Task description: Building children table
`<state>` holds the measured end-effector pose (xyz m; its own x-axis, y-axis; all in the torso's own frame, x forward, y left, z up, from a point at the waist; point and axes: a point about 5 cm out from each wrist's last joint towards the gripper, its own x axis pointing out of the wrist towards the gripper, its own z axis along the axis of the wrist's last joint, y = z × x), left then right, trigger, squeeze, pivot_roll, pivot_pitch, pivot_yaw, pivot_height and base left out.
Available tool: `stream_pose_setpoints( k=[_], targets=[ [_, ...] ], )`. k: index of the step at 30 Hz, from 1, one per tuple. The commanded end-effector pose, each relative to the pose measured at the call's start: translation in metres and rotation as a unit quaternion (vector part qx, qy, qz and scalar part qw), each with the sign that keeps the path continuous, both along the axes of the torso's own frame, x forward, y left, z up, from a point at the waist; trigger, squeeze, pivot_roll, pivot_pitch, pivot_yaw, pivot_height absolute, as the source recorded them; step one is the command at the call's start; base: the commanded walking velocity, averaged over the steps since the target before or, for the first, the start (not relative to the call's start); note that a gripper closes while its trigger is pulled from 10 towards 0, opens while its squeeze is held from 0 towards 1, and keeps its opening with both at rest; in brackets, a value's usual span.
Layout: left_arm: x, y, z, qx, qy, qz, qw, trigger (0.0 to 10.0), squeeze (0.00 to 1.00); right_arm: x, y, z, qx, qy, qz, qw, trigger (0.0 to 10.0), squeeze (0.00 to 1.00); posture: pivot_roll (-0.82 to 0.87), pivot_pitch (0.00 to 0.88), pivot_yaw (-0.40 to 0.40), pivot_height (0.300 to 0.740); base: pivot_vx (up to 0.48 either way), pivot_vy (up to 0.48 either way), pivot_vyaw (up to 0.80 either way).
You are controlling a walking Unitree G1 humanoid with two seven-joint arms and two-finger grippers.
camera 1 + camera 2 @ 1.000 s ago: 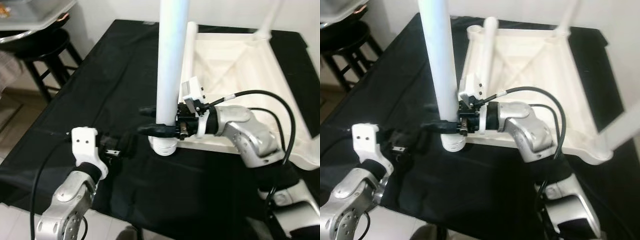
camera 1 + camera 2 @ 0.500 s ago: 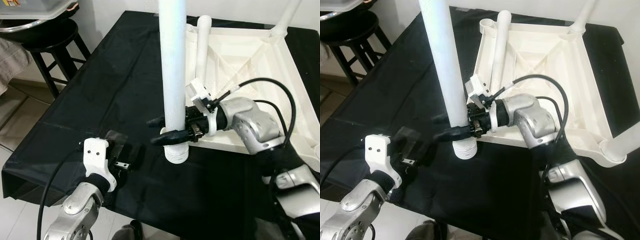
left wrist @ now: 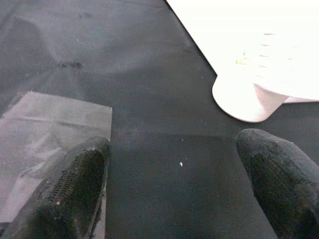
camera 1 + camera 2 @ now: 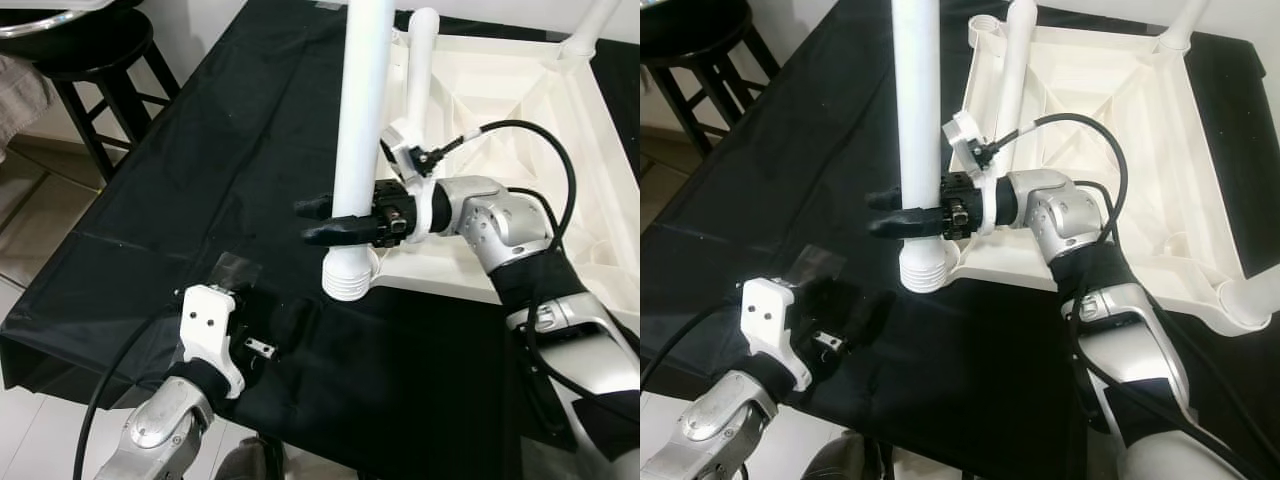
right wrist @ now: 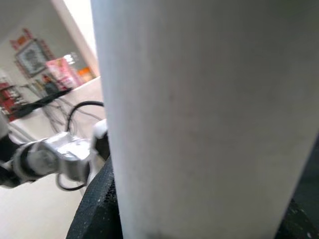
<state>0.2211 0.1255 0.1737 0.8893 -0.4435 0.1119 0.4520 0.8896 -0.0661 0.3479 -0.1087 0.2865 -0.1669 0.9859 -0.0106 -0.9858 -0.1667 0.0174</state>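
Two grippers work above a table (image 4: 180,170) draped in black cloth. The right gripper (image 4: 335,220) is clenched around a white table leg (image 4: 360,130), its two black fingers pinching the tube from either side a little above the threaded end (image 4: 347,283). The leg stands nearly upright in this grip; its ribbed end hangs just below the fingers and close over the near corner of the upturned white tabletop (image 4: 520,110), which lies on the cloth behind and beside the right gripper. In the right wrist view the leg's white surface (image 5: 199,114) sits directly against the dark finger pads (image 5: 97,209).

A second white leg (image 4: 420,60) lies loose in the upturned tabletop, just beyond the right gripper, and a third (image 4: 590,25) stands at the corner farthest from it.

The left gripper (image 3: 174,194) hovers low over the cloth, released, its fingers (image 3: 75,189) spread wide with nothing between them. A clear plastic bag (image 3: 45,144) lies flat on the cloth beside one finger, and the held leg's threaded end appears ahead of the fingertips, apart from them. A black stool (image 4: 90,60) stands on the floor well off to the left gripper's far side.
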Motion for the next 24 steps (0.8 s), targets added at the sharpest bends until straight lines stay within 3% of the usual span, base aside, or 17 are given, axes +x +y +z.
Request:
stream_pose_setpoints(
  k=[1, 14, 19, 24],
  targets=[
    [-0.005, 0.001, -0.002, 0.008, 0.003, -0.004, 1.0, 10.0, 0.0, 0.0, -0.001, -0.006, -0.01, 0.011, 0.006, 1.0, 10.0, 0.0, 0.04, 0.416, -0.009, 0.74, 0.0, 0.0, 0.0],
    [-0.008, 0.002, -0.002, 0.009, 0.001, -0.004, 1.0, 10.0, 0.0, 0.016, -0.011, -0.004, -0.045, -0.024, -0.049, 0.997, 10.0, 0.0, 0.03, 0.427, -0.008, 0.74, 0.0, 0.0, 0.0],
    [-0.008, 0.002, -0.001, 0.01, 0.0, -0.004, 1.0, 10.0, 0.0, 0.022, -0.006, -0.009, -0.068, -0.065, -0.093, 0.991, 10.0, 0.0, 0.03, 0.428, -0.009, 0.74, 0.0, 0.0, 0.0],
    [-0.008, 0.001, -0.001, 0.01, -0.001, -0.003, 1.0, 10.0, 0.0, 0.017, 0.001, -0.019, -0.084, -0.1, -0.083, 0.988, 10.0, 0.0, 0.03, 0.429, -0.012, 0.74, 0.0, 0.0, 0.0]
  ],
)
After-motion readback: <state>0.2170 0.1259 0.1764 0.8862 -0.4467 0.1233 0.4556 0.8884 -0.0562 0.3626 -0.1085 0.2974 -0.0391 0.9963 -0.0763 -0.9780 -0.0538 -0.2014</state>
